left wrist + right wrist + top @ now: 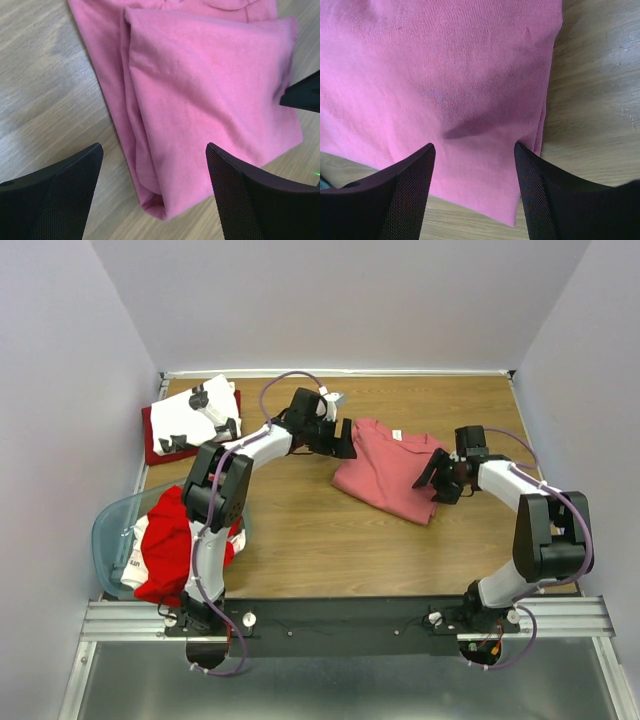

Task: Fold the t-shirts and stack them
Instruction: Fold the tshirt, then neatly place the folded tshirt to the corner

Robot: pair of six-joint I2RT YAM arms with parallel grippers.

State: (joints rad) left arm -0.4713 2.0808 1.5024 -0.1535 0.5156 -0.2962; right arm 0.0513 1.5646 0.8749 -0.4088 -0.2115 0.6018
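Left pincer (338, 440) hangs over the far left edge of the folded salmon-pink cloth t-shirt (388, 470), its jaws spread wide with nothing gripped between them. In the left wrist view the black mesh-faced fingers (60, 195) stand apart above the shirt's folded corner, and whether they touch the cloth cannot be told. Right pincer (437, 478) is at the shirt's right edge, its jaws also well apart and clamped on nothing. In its wrist view the fingers (395, 195) straddle the pink cloth near its right border, with a small crease lying between them.

The salmon-pink shirt lies on the wooden table (330, 540), right of centre. At the near left a translucent pale-blue plastic tub (105, 530) holds a heap of bright red and white t-shirts (165, 550) spilling above its rim. In the far left corner a white t-shirt with black prints (195, 415) lies folded on a dark red t-shirt (152, 448).
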